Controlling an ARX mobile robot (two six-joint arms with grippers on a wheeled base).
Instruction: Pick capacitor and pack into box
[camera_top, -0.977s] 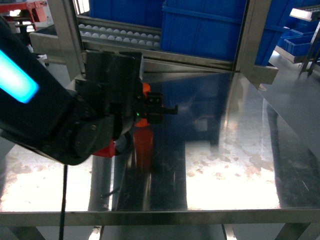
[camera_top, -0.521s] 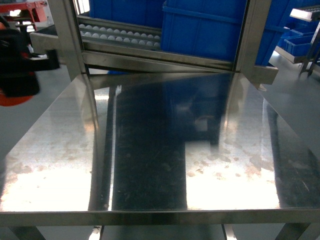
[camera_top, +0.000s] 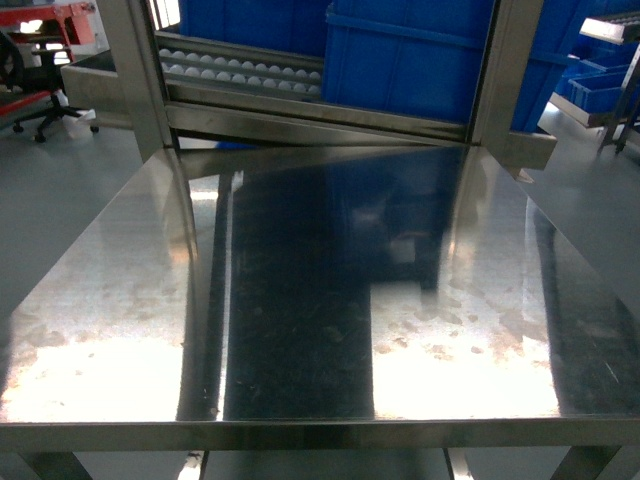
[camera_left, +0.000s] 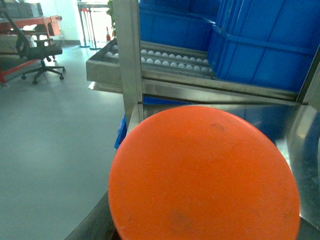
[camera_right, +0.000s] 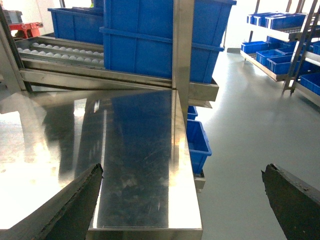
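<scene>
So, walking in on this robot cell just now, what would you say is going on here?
An orange disc is being held up by the left tool at this moment. The head view shows the steel table with blue bins on the roller rack behind it, and neither arm. The right tool is held open in front of the table, holding nothing. The orange disc fills the left wrist view. No pink box shows in any view.

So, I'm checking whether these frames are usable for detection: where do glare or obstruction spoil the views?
Head view: bright glare patches wash out the steel table near its front edge. Left wrist view: an orange disc fills the lower frame. Right wrist view: bright glare washes out the table on the left, with the open gripper fingers dark at the bottom corners.
</scene>
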